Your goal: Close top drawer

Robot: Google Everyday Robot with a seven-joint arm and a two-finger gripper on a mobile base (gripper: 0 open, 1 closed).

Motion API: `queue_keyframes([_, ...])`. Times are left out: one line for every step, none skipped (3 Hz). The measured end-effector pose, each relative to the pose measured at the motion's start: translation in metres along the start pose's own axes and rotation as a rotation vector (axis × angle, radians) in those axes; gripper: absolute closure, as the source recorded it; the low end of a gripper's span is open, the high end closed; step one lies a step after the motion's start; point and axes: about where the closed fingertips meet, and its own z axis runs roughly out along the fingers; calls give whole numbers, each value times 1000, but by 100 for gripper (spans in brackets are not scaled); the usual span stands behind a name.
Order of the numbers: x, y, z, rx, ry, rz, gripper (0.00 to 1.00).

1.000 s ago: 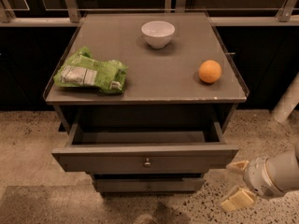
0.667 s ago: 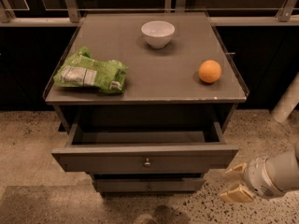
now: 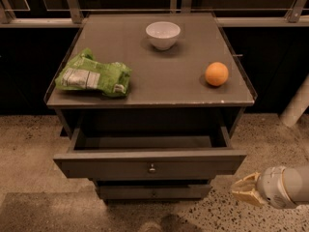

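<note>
The top drawer (image 3: 120,164) of the grey cabinet is pulled out. Its wide flat front faces me, with a small round metal knob (image 3: 152,168) at centre, and its inside looks empty. My gripper (image 3: 245,190) is low at the right, on a white wrist. It points left and sits just right of and below the drawer front's right end, apart from it and holding nothing.
On the cabinet top (image 3: 159,76) lie a green snack bag (image 3: 94,76), a white bowl (image 3: 163,34) and an orange (image 3: 217,74). A narrower drawer front (image 3: 153,192) shows below. A speckled floor surrounds the cabinet, and a white post (image 3: 295,105) stands at the right.
My gripper has turned at the wrist and edged slightly right, staying at the lower right. The drawer and the things on the cabinet top have not moved.
</note>
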Motion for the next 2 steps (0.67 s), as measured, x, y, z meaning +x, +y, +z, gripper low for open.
queue_keyframes([9, -35, 13, 104, -127, 54, 100])
queue_keyframes([5, -76, 24, 203, -208, 79, 100])
